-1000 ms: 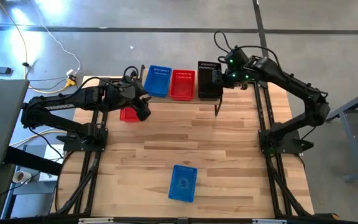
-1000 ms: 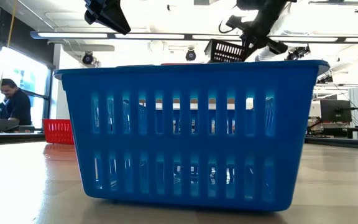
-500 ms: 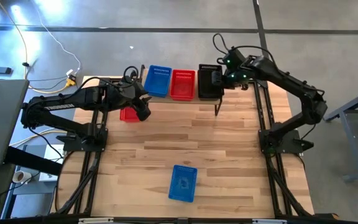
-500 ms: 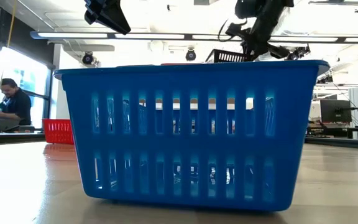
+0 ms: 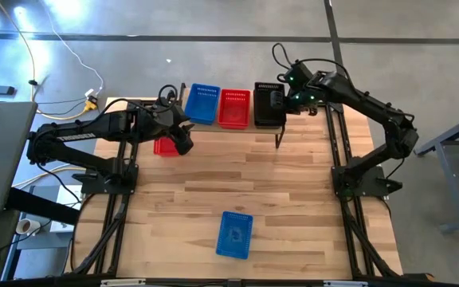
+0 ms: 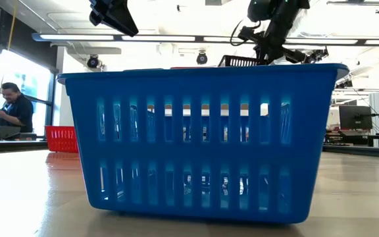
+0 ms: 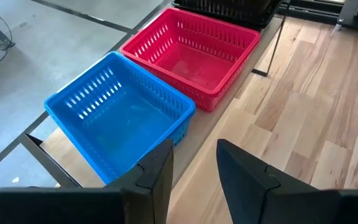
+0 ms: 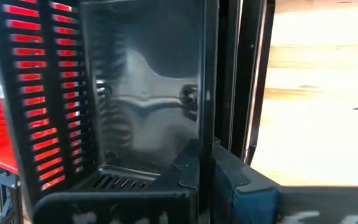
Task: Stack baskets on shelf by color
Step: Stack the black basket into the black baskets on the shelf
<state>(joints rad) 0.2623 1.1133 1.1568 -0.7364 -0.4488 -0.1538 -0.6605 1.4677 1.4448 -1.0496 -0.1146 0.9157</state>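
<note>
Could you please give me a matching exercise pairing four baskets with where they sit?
Things:
1. black basket
2. blue basket nearest the front edge
3. red basket beside the left gripper
4. red basket between blue and black

Places:
A. middle of the shelf
B. table, alone
C. held by the right gripper
D. table, left of the shelf

Pairs: 1-C, 2-B, 3-D, 4-A

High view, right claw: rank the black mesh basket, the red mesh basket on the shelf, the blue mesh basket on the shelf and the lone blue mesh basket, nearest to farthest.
1. Black plastic mesh basket, right end of the shelf, at the right claw.
2. Red plastic mesh basket, middle of the shelf.
3. Blue plastic mesh basket, left end of the shelf.
4. Lone blue plastic mesh basket, on the table's near part.
</note>
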